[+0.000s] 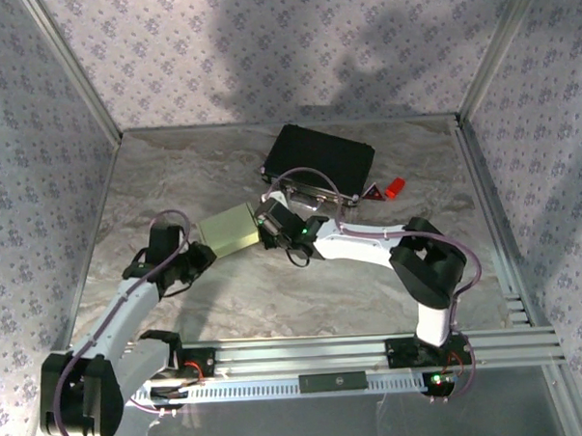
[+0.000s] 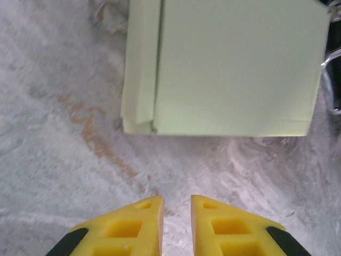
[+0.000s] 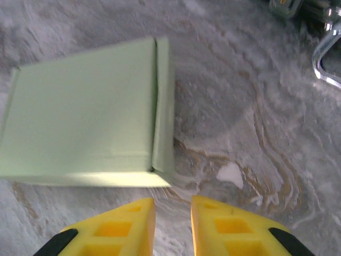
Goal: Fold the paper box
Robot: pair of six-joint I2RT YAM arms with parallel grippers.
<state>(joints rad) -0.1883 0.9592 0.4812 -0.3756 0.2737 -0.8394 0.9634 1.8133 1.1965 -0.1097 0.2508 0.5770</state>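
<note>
While both arms are reaching toward the middle of the desk (image 1: 164, 185), the paper box (image 1: 226, 230) is lying flat on the marbled top between the two tools. It is showing as a shallow closed rectangle, not a flat sheet. The left tool (image 1: 198, 259) is sitting just off the box's near-left side. The right tool (image 1: 263, 237) is sitting just off its right edge. From the top view I can't tell if either is touching the card.

Left wrist view: the box (image 2: 229, 69) is lying ahead of the left tool (image 2: 177, 213), with bare desk showing between them. Its yellow fingers (image 2: 133, 226) are standing almost together with a thin slit between them, gripping nothing. A narrow side flap (image 2: 141, 64) is running down the box's left edge here, its corner sitting a little proud.

Right wrist view: the box (image 3: 80, 117) is lying ahead and to the left of the right tool (image 3: 173, 218), close to it but apart from it. This tool is also standing barely open and holding nothing. The same kind of flap (image 3: 164, 101) is lying along the box's right edge.

A black case (image 1: 319, 159) is sitting at the back of the desk, beyond the right tool and apart from the box. A small red item (image 1: 394, 187) is lying just to its right; I can't make out what it is.
</note>
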